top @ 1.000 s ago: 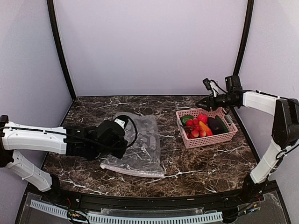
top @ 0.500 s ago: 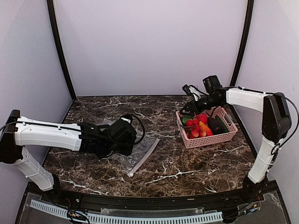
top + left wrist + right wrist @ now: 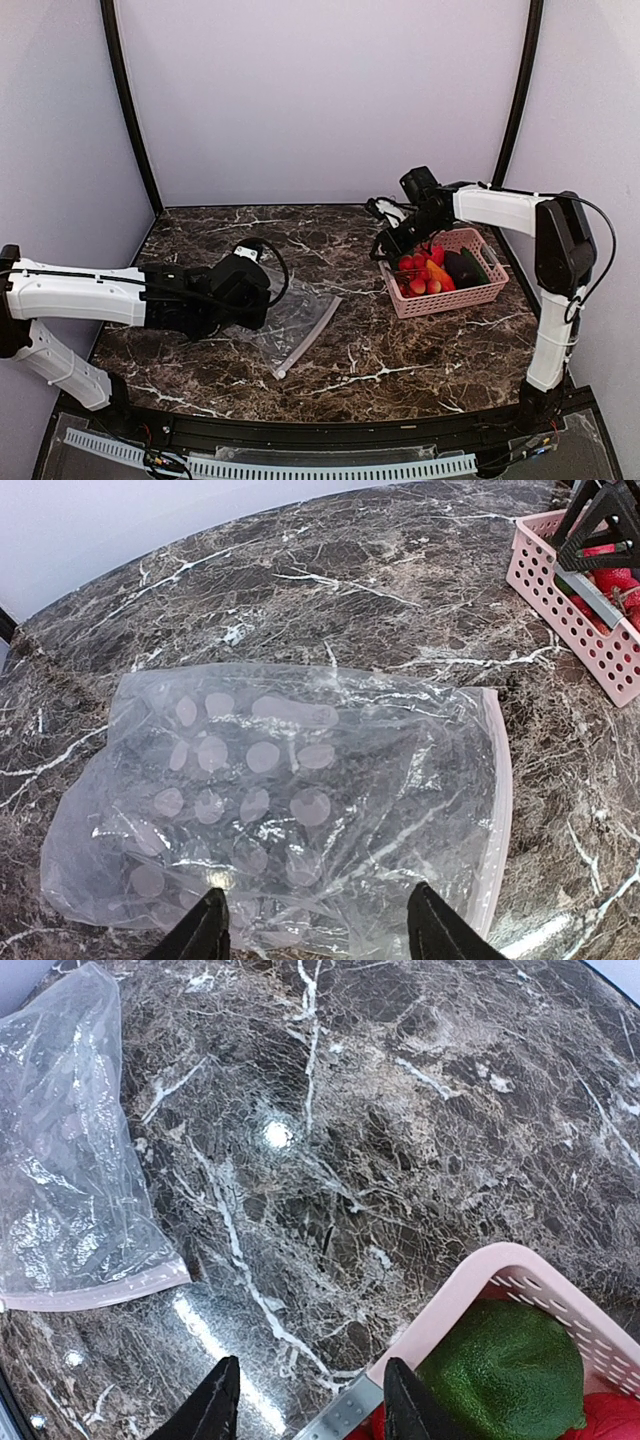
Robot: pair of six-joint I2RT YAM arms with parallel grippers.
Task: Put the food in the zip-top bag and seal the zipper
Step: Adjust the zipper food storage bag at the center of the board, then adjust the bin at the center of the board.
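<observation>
right gripper (image 3: 305,1392): fingers spread, nothing between them. it hangs over the far-left corner of the pink basket (image 3: 470,295); in its wrist view the corner rim sits just under the fingertips.

food (image 3: 428,272): all in the basket, none in the bag. the green pepper (image 3: 505,1375) lies closest to that corner, with red strawberries (image 3: 432,254) beside it. the eggplant (image 3: 457,268) and cucumber (image 3: 474,266) lie further toward the basket's right side.

left gripper (image 3: 318,920): fingers spread wide, pinching nothing that i can see. it is well above the closed end of the zip-top bag (image 3: 280,800), which lies flat and crinkled on the marble table (image 3: 400,350).

zipper (image 3: 500,810): runs along the bag edge away from the left gripper. in the top view it is a diagonal strip, far-right to near-left. the bag's long axis therefore points from the left gripper roughly toward the basket, mouth on the basket side. bag and basket are apart, with bare marble between.

judgement: the right arm is much nearer the food, which lies just to its right and slightly nearer the arm bases. a pick needs a short shift that way and a descent. the left arm is placed to hold or open the bag. i cannot tell whether the mouth is open.
</observation>
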